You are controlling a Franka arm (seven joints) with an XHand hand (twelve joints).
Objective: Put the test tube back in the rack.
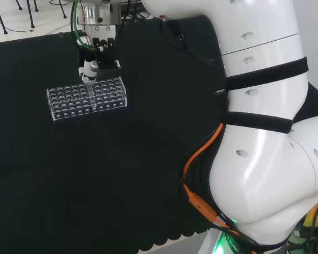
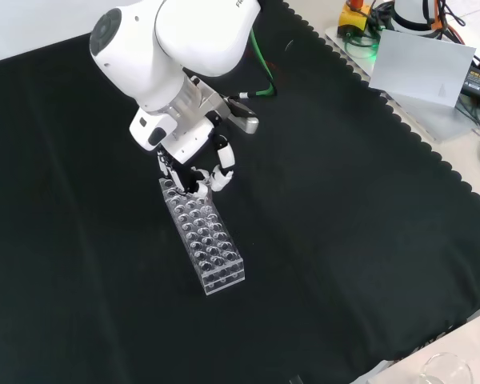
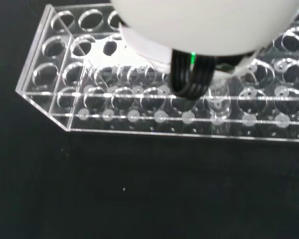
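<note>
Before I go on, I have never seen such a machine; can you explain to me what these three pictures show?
They show one white robot arm that ends in a black and white hand. One camera looks over the arm from behind, one looks down from the front, and one sits at the wrist. On the black cloth lies a clear rack with many round holes. The hand hovers over the middle of the rack with its fingers curled. The test tube is clear, and I cannot make it out.

black cloth (image 2: 344,240) covers the bench; a glass vessel (image 2: 446,370) at its edge.
</note>
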